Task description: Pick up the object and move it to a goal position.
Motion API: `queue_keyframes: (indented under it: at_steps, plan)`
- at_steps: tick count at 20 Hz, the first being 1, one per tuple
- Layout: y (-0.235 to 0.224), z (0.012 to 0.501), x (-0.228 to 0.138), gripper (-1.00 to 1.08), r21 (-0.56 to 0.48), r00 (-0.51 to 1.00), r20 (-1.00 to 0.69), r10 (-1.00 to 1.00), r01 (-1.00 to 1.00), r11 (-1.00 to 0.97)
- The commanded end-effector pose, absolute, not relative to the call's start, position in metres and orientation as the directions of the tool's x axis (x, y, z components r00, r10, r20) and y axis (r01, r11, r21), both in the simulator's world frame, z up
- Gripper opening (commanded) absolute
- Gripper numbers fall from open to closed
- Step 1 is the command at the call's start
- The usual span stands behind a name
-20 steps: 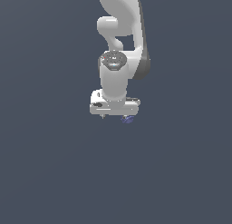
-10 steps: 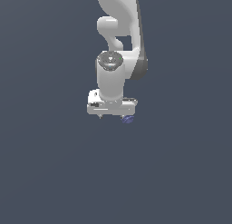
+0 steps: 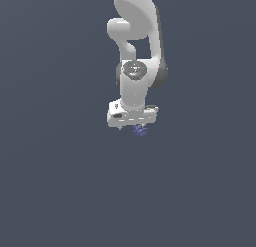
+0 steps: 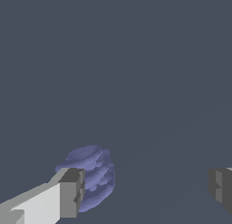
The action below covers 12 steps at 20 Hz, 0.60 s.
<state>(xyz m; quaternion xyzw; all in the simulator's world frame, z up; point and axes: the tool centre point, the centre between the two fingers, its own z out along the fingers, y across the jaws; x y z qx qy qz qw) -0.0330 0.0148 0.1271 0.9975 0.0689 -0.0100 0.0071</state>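
The object (image 4: 93,175) is a small dark blue-purple ribbed lump. In the wrist view it sits right against one grey fingertip (image 4: 72,191), partly behind it; the other fingertip (image 4: 221,187) is far off across a wide gap. My gripper (image 4: 147,189) is open and holds nothing. In the exterior view the white hand points down with the gripper (image 3: 133,126) low, and the object (image 3: 140,131) peeks out just under the hand, toward the exterior view's right.
A plain dark grey-blue ground (image 3: 60,191) fills both views. The white arm (image 3: 135,36) rises above the hand to the top of the exterior view. Nothing else shows.
The hand and wrist have shifted slightly toward the exterior view's right and a little lower. The object has stayed where it was.
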Motion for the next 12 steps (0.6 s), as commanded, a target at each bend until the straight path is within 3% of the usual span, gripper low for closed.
queue_keyframes:
  at_steps: [1, 12]
  plan:
    - [0.029, 0.117, -0.045, 1.0, 0.01, 0.981, -0.017, 0.193, 0.193, -0.981]
    - [0.068, 0.092, -0.084, 1.0, 0.001, 0.937, -0.001, 0.35, 0.35, -0.937]
